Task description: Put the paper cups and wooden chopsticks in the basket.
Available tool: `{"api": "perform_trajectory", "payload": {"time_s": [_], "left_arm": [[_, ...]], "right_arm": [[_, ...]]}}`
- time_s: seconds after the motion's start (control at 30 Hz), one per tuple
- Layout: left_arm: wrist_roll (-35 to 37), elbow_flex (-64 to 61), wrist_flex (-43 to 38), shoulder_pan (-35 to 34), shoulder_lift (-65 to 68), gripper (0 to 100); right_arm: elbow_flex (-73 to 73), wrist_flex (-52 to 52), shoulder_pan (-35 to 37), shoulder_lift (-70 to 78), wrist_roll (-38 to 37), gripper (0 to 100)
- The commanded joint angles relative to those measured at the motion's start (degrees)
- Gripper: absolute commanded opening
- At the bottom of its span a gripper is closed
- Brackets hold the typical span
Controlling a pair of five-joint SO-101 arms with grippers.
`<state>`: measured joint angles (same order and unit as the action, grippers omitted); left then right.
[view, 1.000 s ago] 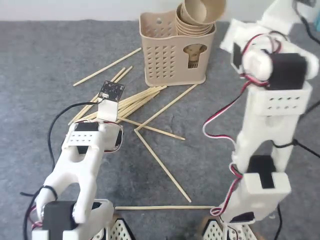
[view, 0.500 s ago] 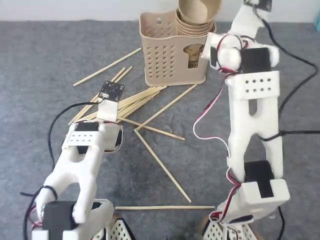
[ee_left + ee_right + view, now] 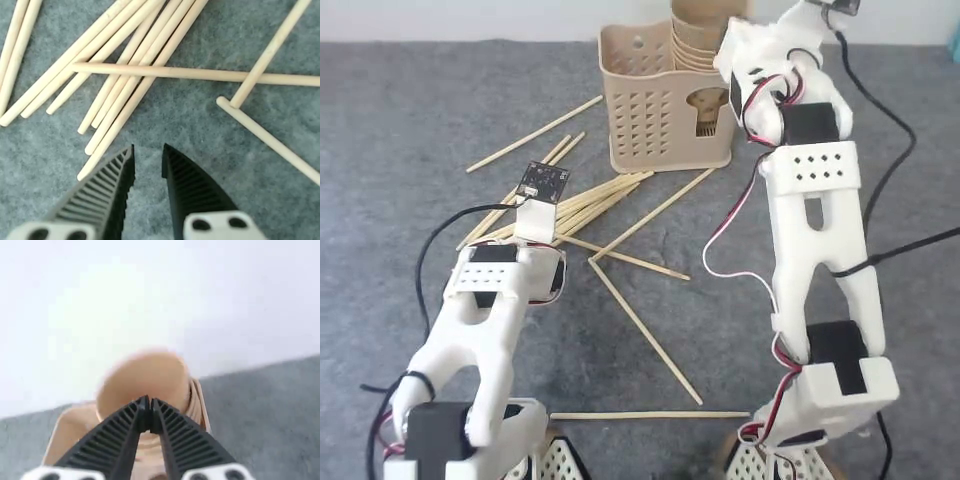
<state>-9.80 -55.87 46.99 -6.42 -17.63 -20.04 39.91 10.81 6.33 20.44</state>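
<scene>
The left claw (image 3: 148, 147) is hanging with its jaws narrowly apart, gripping nothing. The wooden chopsticks (image 3: 131, 75) are lying in a crossed heap on the grey mat (image 3: 175, 115) just ahead of its tips. The right claw (image 3: 149, 401) is pressing its jaws together. The paper cups (image 3: 142, 375) are showing blurred right behind its tips, stacked in the basket (image 3: 650, 110). Whether it is pinching a rim is unclear. In the high view its arm is covering part of the stack.

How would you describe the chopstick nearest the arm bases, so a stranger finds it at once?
Start at the beige basket on the far side. Come back to the two arm bases: one chopstick lies crosswise between them, away from the heap beside the basket.
</scene>
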Motion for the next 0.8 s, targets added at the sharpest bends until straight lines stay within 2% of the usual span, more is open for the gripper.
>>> {"api": "perform_trajectory", "payload": {"time_s": [0.0, 0.13, 0.27, 0.33, 0.47, 0.63, 0.77], "left_arm": [[-0.44, 1.8, 0.18, 0.09, -0.09, 9], [-0.44, 1.8, 0.18, 0.0, -0.09, 9], [-0.44, 1.8, 0.18, -0.18, -0.09, 9], [-0.35, 1.89, 0.18, -0.26, -0.18, 9], [0.0, 2.51, 0.18, -2.73, -0.18, 9], [1.14, 2.68, 0.18, -3.34, -0.18, 9], [1.67, 3.38, 0.09, -6.15, -0.26, 9]], "right_arm": [[0.44, -5.58, 0.31, -3.47, -0.88, 1.0], [0.35, 1.01, 0.66, -5.05, -0.88, 1.0], [0.35, 18.42, 4.62, -10.33, -1.41, 1.3], [0.35, 26.51, 7.52, -12.97, -4.04, 1.3], [0.53, 37.49, 11.12, -16.57, -7.3, 1.3], [0.79, 41.45, 11.21, -17.27, -6.42, 1.3], [7.12, 40.66, 11.65, -17.27, 0.79, 1.3]]}}
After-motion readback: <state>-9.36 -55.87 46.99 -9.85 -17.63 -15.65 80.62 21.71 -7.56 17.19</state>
